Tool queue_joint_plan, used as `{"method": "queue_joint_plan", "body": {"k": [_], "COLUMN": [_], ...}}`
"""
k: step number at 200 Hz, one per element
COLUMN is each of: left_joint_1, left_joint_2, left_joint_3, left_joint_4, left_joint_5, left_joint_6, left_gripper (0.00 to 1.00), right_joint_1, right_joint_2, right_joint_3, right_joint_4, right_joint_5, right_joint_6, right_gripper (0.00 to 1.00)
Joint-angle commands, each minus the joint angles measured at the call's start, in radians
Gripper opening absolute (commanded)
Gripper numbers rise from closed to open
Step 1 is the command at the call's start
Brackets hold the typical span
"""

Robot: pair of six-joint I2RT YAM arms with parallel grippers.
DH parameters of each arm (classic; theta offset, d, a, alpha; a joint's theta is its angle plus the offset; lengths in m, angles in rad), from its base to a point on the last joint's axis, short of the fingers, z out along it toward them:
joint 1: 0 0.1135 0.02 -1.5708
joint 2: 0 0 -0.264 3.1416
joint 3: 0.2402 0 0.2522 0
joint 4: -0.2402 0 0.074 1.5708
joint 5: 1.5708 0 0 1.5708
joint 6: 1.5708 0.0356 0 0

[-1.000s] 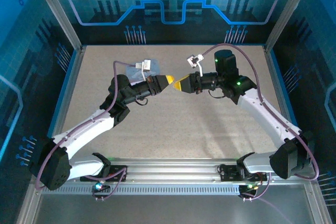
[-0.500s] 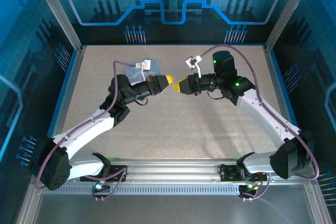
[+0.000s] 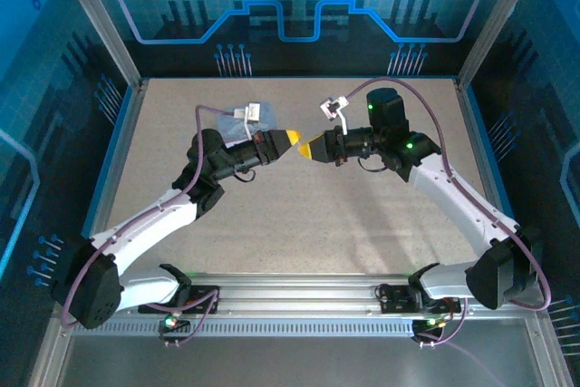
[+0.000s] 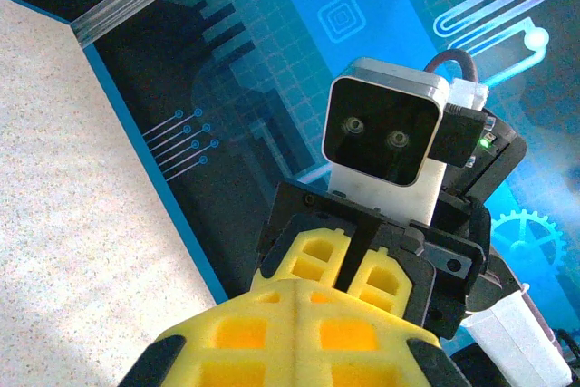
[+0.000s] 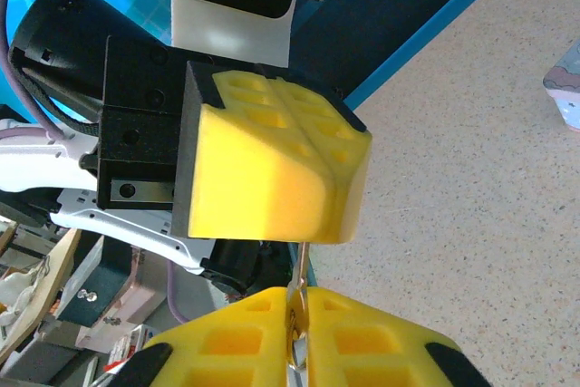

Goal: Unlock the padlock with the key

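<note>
My left gripper (image 3: pixel 292 139) and right gripper (image 3: pixel 306 148) meet tip to tip above the middle of the table. The right gripper (image 5: pixel 297 301) is shut on the key (image 5: pixel 297 269), a thin grey metal sliver standing out from between its yellow fingers. The key's tip reaches the underside of the left gripper (image 5: pixel 335 183), whose yellow fingers are pressed together. In the left wrist view the left gripper (image 4: pixel 299 292) is shut, with the right gripper (image 4: pixel 358 260) just ahead of it. The padlock is hidden.
A corner of the pale tin (image 5: pixel 564 97) lies on the speckled table (image 3: pixel 362 215) at the right edge of the right wrist view. Blue patterned walls (image 3: pixel 290 6) and metal posts enclose the table. The arms' bases sit on the rail (image 3: pixel 299 292) at the near edge.
The right gripper has moved slightly left, closing the small gap to the left gripper's tip. The left arm has stayed still.
</note>
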Motion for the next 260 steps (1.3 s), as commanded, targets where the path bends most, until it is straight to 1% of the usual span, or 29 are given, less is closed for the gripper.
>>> {"method": "queue_joint_plan", "body": {"k": [1, 60, 75, 78, 87, 90, 98, 107, 118, 131, 147, 167, 186, 194, 230, 260], "left_joint_1": [-0.006, -0.006, -0.005, -0.005, -0.004, -0.004, -0.003, -0.003, -0.001, 0.001, 0.001, 0.008, 0.028, 0.044, 0.121, 0.138], "left_joint_2": [-0.021, -0.034, -0.041, -0.043, -0.050, -0.052, -0.059, -0.065, -0.071, -0.074, -0.074, -0.050, -0.003, 0.027, 0.212, 0.414], "left_joint_3": [0.001, 0.001, 0.006, 0.007, 0.015, 0.018, 0.029, 0.043, 0.063, 0.091, 0.128, 0.185, 0.240, 0.260, 0.375, 0.532], "left_joint_4": [0.021, -0.004, -0.029, -0.038, -0.068, -0.081, -0.120, -0.174, -0.243, -0.331, -0.456, -0.618, -0.736, -0.771, -0.871, -0.980], "left_joint_5": [-0.025, -0.041, -0.048, -0.050, -0.054, -0.056, -0.061, -0.072, -0.087, -0.112, -0.160, -0.251, -0.327, -0.339, -0.364, -0.426], "left_joint_6": [0.006, 0.026, 0.044, 0.051, 0.069, 0.079, 0.107, 0.141, 0.193, 0.258, 0.342, 0.440, 0.522, 0.540, 0.592, 0.663], "left_gripper": [0.00, 0.00, 0.09, 0.13, 0.27, 0.30, 0.35, 0.42, 0.48, 0.58, 0.71, 0.87, 0.96, 0.99, 0.99, 0.99], "right_joint_1": [0.015, 0.005, 0.003, 0.002, -0.003, -0.001, -0.003, -0.006, -0.009, -0.011, -0.014, -0.018, -0.021, -0.022, -0.032, -0.047], "right_joint_2": [-0.007, -0.020, -0.024, -0.024, -0.026, -0.027, -0.026, -0.027, -0.030, -0.031, -0.038, -0.043, -0.049, -0.052, -0.053, -0.059], "right_joint_3": [-0.005, -0.008, -0.008, -0.008, -0.005, -0.004, 0.000, 0.002, 0.004, 0.004, 0.002, 0.002, -0.001, -0.004, -0.010, -0.018], "right_joint_4": [-0.020, -0.076, -0.098, -0.102, -0.120, -0.128, -0.149, -0.169, -0.193, -0.215, -0.247, -0.289, -0.315, -0.323, -0.364, -0.391], "right_joint_5": [-0.009, 0.024, 0.039, 0.040, 0.051, 0.054, 0.062, 0.072, 0.082, 0.096, 0.122, 0.155, 0.176, 0.184, 0.231, 0.269], "right_joint_6": [-0.019, -0.054, -0.070, -0.073, -0.085, -0.090, -0.106, -0.119, -0.135, -0.150, -0.168, -0.186, -0.193, -0.197, -0.207, -0.208], "right_gripper": [0.09, 0.02, 0.02, 0.02, 0.02, 0.02, 0.02, 0.02, 0.02, 0.02, 0.02, 0.02, 0.02, 0.02, 0.02, 0.02]}}
